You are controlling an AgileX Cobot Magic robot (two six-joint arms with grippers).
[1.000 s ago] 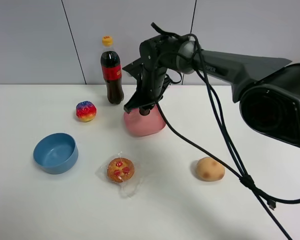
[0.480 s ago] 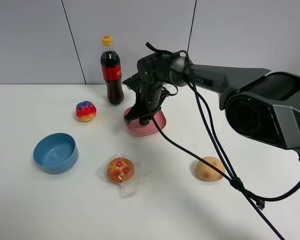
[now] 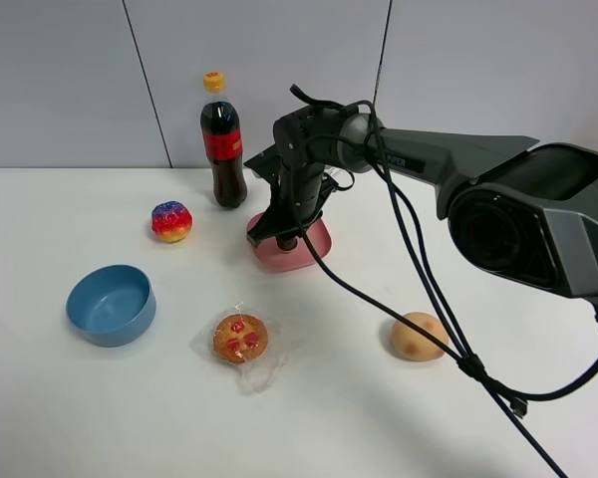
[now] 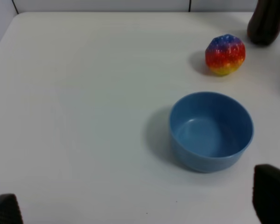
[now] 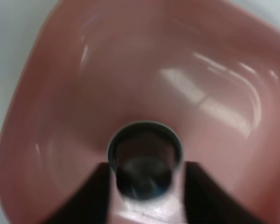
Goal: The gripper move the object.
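Observation:
My right gripper [image 3: 287, 239] reaches across the middle and sits down inside a pink bowl [image 3: 311, 255]. In the right wrist view the small dark metallic object [image 5: 144, 156], round with a shiny rim, stands on the floor of the pink bowl [image 5: 60, 93]. The right gripper [image 5: 147, 189] has its dark fingers [image 5: 91, 196] pressed against both sides of the object. In the exterior high view the object shows below the gripper. My left gripper [image 4: 137, 207] is open and empty, its tips far apart, just short of a blue bowl [image 4: 210, 130].
A cola bottle [image 3: 222, 144] stands close behind the pink bowl. A rainbow ball [image 3: 171, 221] and the blue bowl [image 3: 110, 304] are to the left. A wrapped cookie [image 3: 241, 339] and a tan bread lump [image 3: 419, 336] lie in front. Black cables [image 3: 448, 299] trail across the right.
The right gripper moved straight down into the pink bowl between one second and half a second ago. It has held still since.

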